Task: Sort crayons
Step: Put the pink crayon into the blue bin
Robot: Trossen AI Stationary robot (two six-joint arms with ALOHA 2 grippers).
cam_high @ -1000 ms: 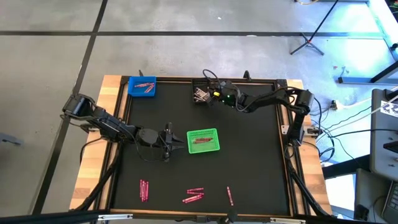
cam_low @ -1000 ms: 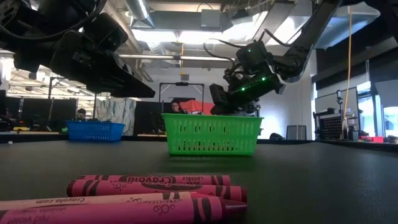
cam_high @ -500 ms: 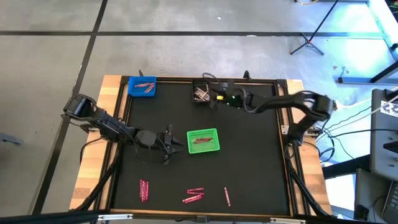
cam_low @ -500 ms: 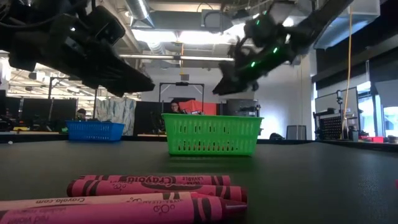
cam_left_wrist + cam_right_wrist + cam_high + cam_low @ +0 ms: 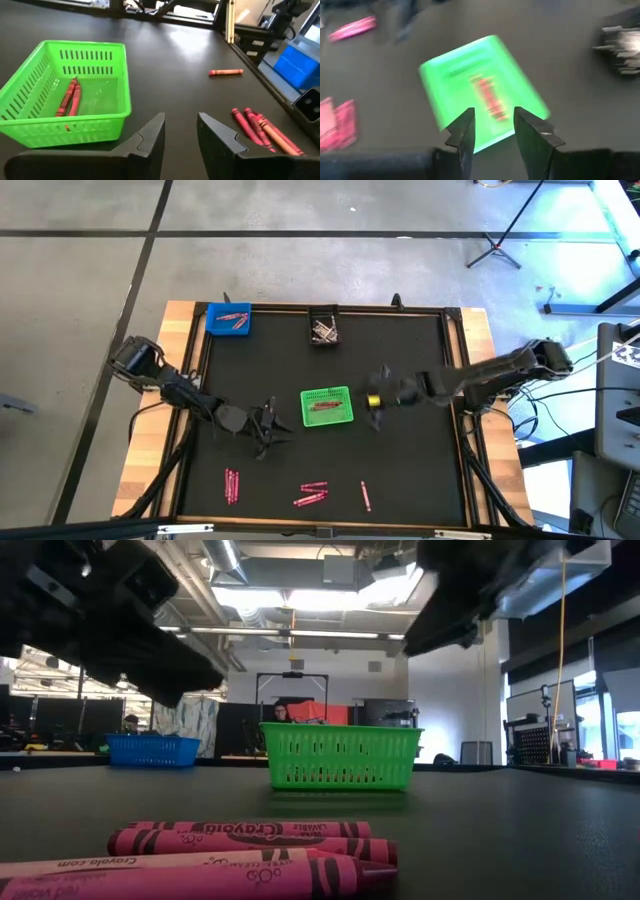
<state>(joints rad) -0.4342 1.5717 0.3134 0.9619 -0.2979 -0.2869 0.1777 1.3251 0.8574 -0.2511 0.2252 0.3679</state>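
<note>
Pink-red crayons lie loose near the table's front edge: a pair (image 5: 231,485), a bunch (image 5: 312,494) and a single one (image 5: 366,495); the low view shows some close up (image 5: 240,850). More lie in the green bin (image 5: 327,406), the blue bin (image 5: 228,318) and, pale ones, the black bin (image 5: 323,330). My left gripper (image 5: 181,132) stands open left of the green bin, nothing between its fingers. My right gripper (image 5: 493,125) hangs open above the green bin's right side, also with nothing in it.
The green bin (image 5: 65,95) stands mid-table with red crayons on its floor. The blue and black bins stand along the far edge. Bare black mat lies between the bins and the loose crayons (image 5: 262,130) near the front edge. Wooden rails border the table.
My right gripper has swung away from the black bin at the far edge, toward the near and right side, rising, and now hangs by the green bin's right side. My left gripper has shifted a little toward the near edge. The single loose crayon has shifted slightly to the left; no other crayon or bin has moved.
</note>
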